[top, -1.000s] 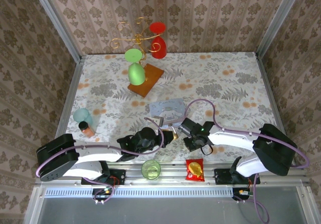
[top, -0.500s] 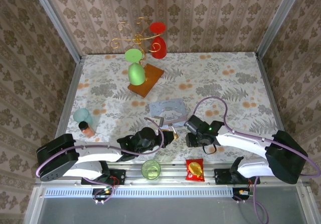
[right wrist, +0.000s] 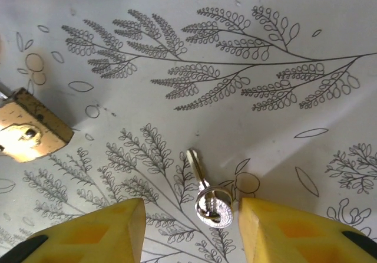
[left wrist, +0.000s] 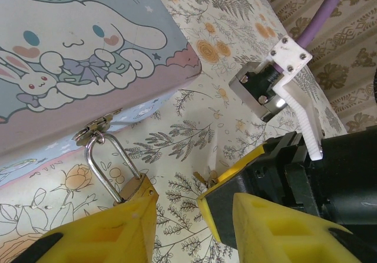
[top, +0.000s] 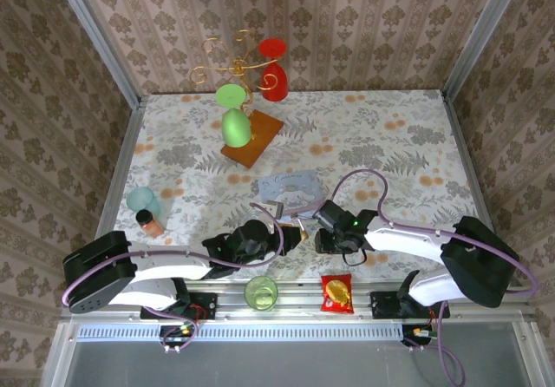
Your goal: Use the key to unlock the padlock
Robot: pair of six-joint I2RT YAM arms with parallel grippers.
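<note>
Brass padlock [left wrist: 136,187], hung by its silver shackle [left wrist: 109,163] from the hasp of the blue cartoon tin [left wrist: 88,45], leans on one finger of the left claw [left wrist: 177,210]. The claw's jaws stand partly apart and clamp nothing, apparently propping the keyhole toward the right arm. The key [right wrist: 206,195] lies flat on the bench [right wrist: 235,98] near the padlock, untouched between the parted fingers of the empty right claw [right wrist: 191,210], evidently aligned for pickup.
</note>
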